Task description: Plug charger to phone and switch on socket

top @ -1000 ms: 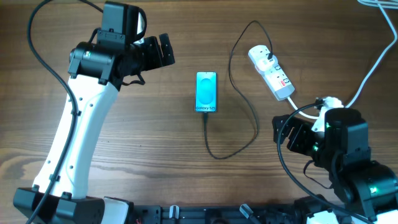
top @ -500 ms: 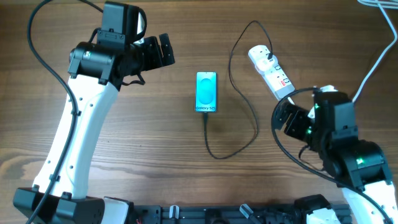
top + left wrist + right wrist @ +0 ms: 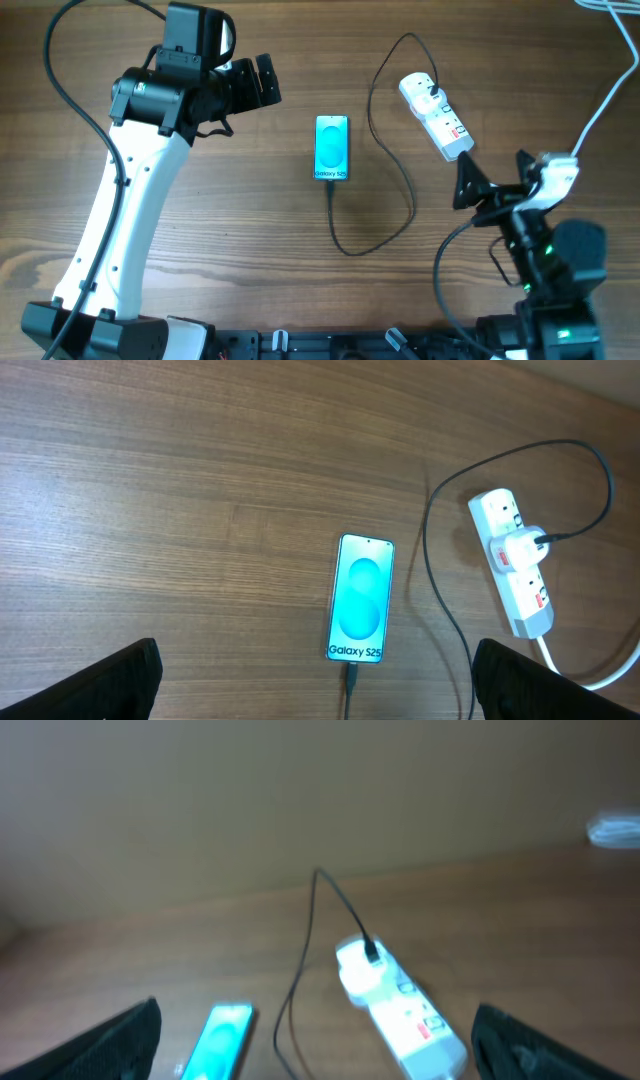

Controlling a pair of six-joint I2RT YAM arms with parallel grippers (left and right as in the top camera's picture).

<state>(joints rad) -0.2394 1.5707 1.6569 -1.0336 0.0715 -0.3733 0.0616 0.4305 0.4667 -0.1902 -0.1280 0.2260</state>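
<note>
The phone [image 3: 331, 148] lies flat at the table's middle, teal screen up; it also shows in the left wrist view [image 3: 360, 597] and the right wrist view [image 3: 220, 1038]. The charger's black cable [image 3: 398, 178] runs from the white adapter [image 3: 425, 98] on the socket [image 3: 437, 116] in a loop, and its tip [image 3: 351, 675] sits in the phone's bottom edge. My left gripper [image 3: 256, 81] is open and empty, high to the phone's left. My right gripper [image 3: 478, 188] is open and empty, just below the socket's near end.
The socket's thick white cord [image 3: 600, 100] runs off to the far right corner. The right arm's body [image 3: 555, 270] fills the lower right. The left arm [image 3: 130, 200] spans the left side. The right wrist view is blurred.
My right arm has swung and tilted up, toward the socket's near end, so its gripper now points up-left. The left arm, phone and cable have not moved.
</note>
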